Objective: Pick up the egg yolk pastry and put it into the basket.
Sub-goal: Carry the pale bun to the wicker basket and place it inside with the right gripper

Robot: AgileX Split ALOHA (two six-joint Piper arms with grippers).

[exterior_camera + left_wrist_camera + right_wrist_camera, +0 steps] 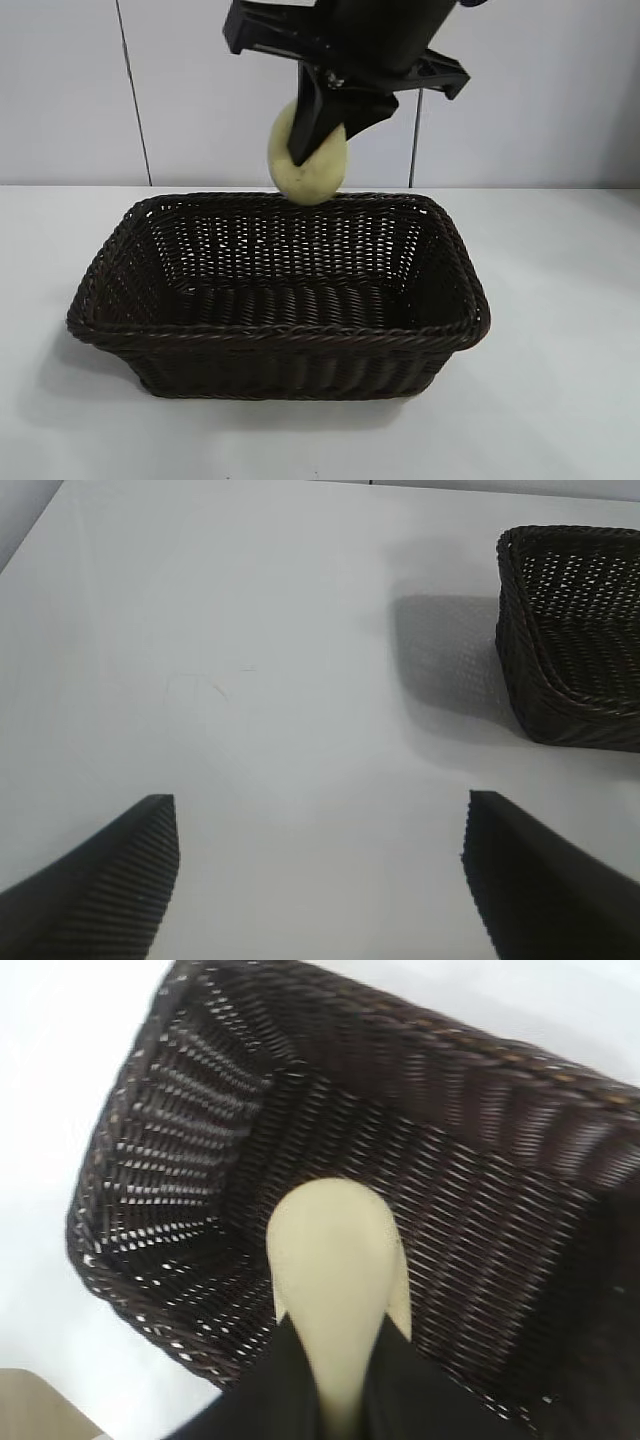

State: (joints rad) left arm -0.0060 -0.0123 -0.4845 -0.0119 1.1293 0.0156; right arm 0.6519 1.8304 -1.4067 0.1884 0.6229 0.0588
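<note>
One basket [278,330] on the white counter [560,400], long side facing the outside camera; nothing inside it, only bare weave on the floor and walls. One egg yolk pastry [308,162], in the air above the basket's far rim, not touching the wicker. Right gripper [318,140] has its jaws clamped narrow on the pastry from both sides, black fingers [312,118] running down across its face. Pastry sits on edge in the grip: long axis near vertical, slightly tilted, rounded lower end pointing down at the basket. Right wrist view confirms it: pastry [335,1270] sticks out past the jaws with the open basket [470,1090] straight below. Left gripper [320,880] idle off to the side over bare counter, jaws spread wide, holding nothing; one basket corner [570,630] visible well ahead of it. Count: one basket, one pastry, two grippers.
</note>
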